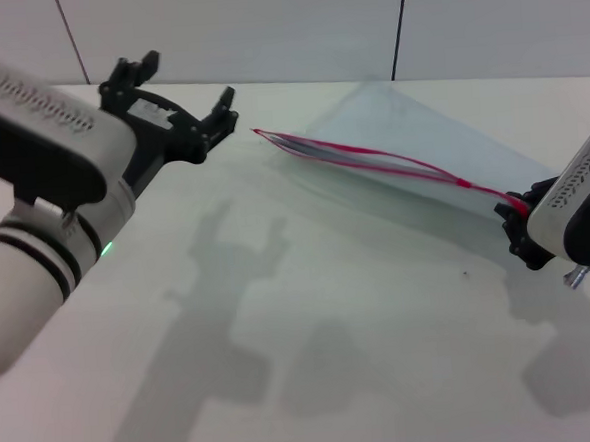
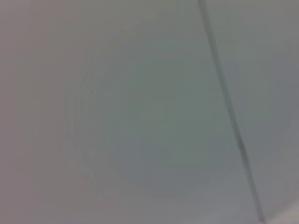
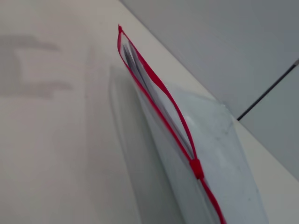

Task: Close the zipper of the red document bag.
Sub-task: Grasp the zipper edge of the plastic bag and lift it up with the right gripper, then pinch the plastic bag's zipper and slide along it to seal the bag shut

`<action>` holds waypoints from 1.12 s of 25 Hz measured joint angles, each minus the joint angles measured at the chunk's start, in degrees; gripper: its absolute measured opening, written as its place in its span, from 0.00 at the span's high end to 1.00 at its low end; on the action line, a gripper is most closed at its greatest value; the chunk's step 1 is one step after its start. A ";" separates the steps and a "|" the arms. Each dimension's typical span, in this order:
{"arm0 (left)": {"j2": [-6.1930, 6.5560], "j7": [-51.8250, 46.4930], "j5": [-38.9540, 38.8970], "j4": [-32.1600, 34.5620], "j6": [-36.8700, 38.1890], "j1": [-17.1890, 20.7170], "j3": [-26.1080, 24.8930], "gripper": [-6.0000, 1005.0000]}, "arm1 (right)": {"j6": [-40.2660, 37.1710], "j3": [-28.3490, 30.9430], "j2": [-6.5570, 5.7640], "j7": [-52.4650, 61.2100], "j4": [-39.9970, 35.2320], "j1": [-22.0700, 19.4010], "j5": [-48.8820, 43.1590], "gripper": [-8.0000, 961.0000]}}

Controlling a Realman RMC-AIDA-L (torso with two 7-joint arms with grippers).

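Most of zipper [image 3: 159, 95] gapes; right hand [image 1: 519, 229] at bag [image 1: 410, 139] corner

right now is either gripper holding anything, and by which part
The right gripper is at the red document bag's zipper end corner, pinching it in its fingertips. The left gripper is open, holding nothing.
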 joint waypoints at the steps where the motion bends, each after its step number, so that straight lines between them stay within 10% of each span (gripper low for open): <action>1: 0.00 1.33 0.06 1.18 4.67 -0.29 -1.37 0.21 | -0.01 0.04 0.01 0.01 -0.26 -0.10 0.06 0.88; 11: -0.02 6.20 13.11 11.38 43.51 -9.60 -12.11 0.22 | -0.55 -0.83 0.01 0.05 -2.57 -0.34 0.62 0.92; 28: -0.45 5.94 32.36 16.55 59.97 -21.71 -5.16 0.25 | -0.55 -3.26 -0.18 -0.42 -2.85 0.77 2.20 0.94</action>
